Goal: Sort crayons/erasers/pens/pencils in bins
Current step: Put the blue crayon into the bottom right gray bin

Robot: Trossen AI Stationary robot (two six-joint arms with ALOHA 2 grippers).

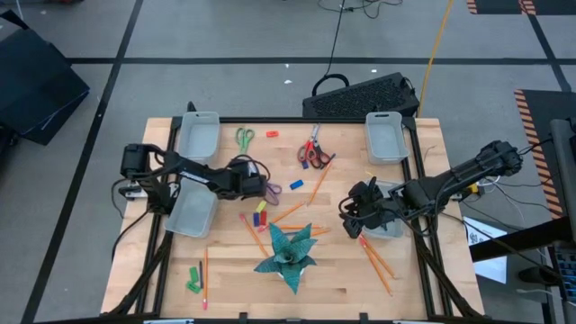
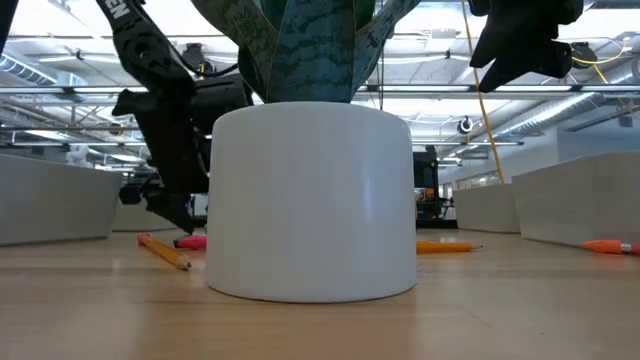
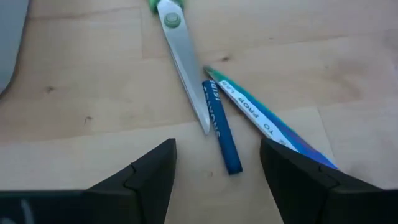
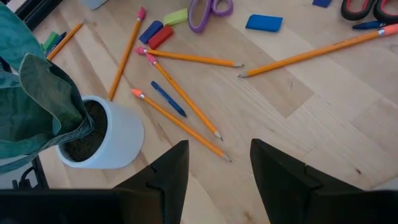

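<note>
Blue crayon (image 3: 221, 127) on bare wood, centre of left wrist frame, touching scissor blade (image 3: 184, 59) — another pen-like stick (image 3: 267, 119) crossing just beside, print partly legible: "TO PROP". Left gripper (image 3: 217, 180) directly above, fingers spread wide, holding nothing. Pick step judged just starting; next: descend, straddle crayon alone, clear of blade. Right gripper (image 4: 219, 171) partly open, empty, over loose pencils (image 4: 179, 123) near plant pot (image 4: 106, 137). Nearest bin (image 1: 193, 211) left of centre in high frame.
</note>
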